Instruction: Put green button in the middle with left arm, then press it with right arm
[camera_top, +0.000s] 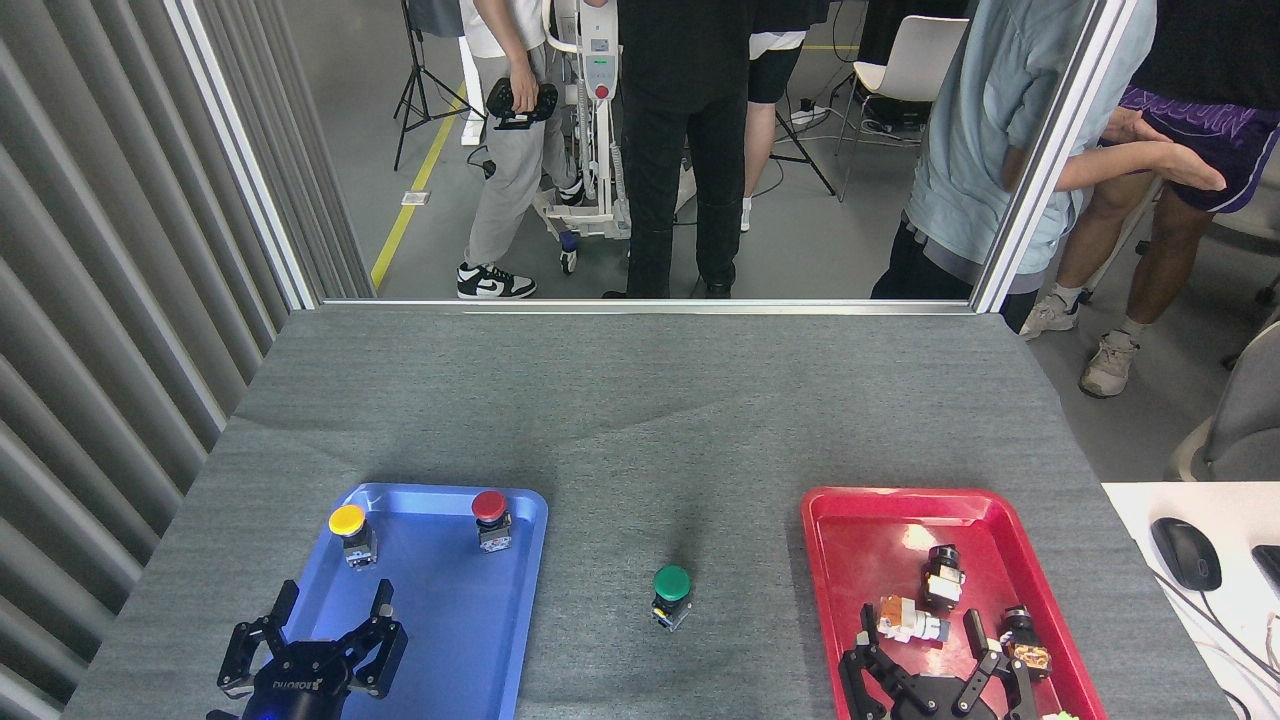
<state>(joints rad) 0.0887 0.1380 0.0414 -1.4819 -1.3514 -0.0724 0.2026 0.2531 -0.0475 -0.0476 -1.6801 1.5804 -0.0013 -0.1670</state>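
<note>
Now, start from your right gripper (935, 665): it sits low at the near edge of the view over the red tray (860, 520), fingers spread apart and holding nothing, with small loose parts lying in the tray just beyond its fingertips. From there the green button (671, 596) lies to the left and a little farther from you, out on the bare grey cloth of the table (640, 420), between the red tray and the blue tray (450, 640). It stands upright, cap up, so its axis runs straight up and the press will have to come down from above onto the cap.

Your left gripper (312, 640) hovers over the near end of the blue tray, fingers likewise open and empty, blue light showing at its base. The yellow button (350, 533) and red button (491, 518) stand in that tray beyond it.

By my reading the placing step is done, since the button already rests in the middle. The button looks slightly nearer the right gripper than the left, so you would carry the right gripper leftward across the tray rim, then lower it.
</note>
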